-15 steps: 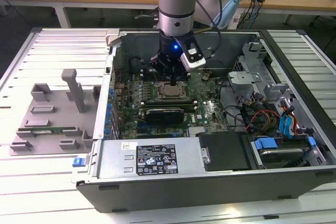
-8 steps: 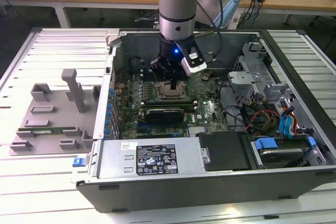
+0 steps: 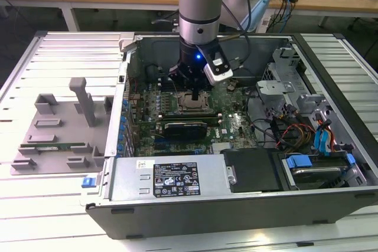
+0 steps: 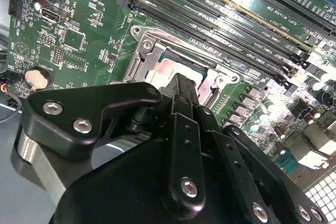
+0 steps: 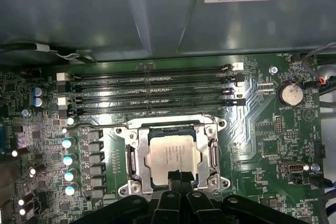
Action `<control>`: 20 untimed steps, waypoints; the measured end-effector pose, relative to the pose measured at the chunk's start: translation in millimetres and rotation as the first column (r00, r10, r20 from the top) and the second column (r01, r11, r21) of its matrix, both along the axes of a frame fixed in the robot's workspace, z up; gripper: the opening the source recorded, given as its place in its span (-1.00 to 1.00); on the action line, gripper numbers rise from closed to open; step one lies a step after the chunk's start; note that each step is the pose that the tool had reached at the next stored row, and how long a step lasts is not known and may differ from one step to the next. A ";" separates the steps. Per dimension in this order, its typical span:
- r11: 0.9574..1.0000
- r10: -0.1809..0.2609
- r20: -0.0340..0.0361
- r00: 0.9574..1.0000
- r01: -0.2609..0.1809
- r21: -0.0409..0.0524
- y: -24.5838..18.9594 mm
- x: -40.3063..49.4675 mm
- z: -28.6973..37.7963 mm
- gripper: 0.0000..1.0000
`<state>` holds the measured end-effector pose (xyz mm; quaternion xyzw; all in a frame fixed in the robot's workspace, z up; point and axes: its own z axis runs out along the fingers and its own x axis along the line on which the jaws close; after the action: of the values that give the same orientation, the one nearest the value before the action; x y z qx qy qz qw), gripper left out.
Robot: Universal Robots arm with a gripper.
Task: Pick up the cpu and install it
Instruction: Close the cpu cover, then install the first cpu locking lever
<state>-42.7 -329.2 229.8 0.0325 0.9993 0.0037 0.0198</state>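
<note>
The cpu (image 5: 167,153), a flat silvery square, lies level inside the metal socket frame (image 5: 134,156) on the green motherboard (image 5: 252,129). It also appears in the second wrist view as the cpu (image 4: 170,71), partly covered by a black finger. My gripper (image 5: 177,176) stands straight over it with the two fingertips (image 5: 171,174) drawn together at the chip's edge, touching it or just above it. In the exterior view my gripper (image 3: 195,94) reaches down into the open computer case (image 3: 127,63) over the socket.
Several black memory slots (image 5: 152,85) run beside the socket, with capacitors (image 5: 68,159) on another side. A grey power supply (image 3: 165,178), a drive bay (image 3: 319,169) and loose cables (image 3: 283,128) fill the case. A grey parts fixture (image 3: 59,128) lies at the exterior view's left.
</note>
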 end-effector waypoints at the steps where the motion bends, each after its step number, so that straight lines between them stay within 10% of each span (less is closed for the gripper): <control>1: 1.000 0.000 0.000 1.000 0.000 0.000 0.0 0.0 0.3 -0.79; 13: 1.000 -0.001 0.000 1.000 0.001 0.000 0.0 -0.2 2.4 -0.79; 20: 1.000 -0.001 0.000 1.000 0.001 0.000 0.1 -0.2 16.7 -0.79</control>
<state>-42.9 -329.1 246.6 0.0329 0.9993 0.0038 0.0200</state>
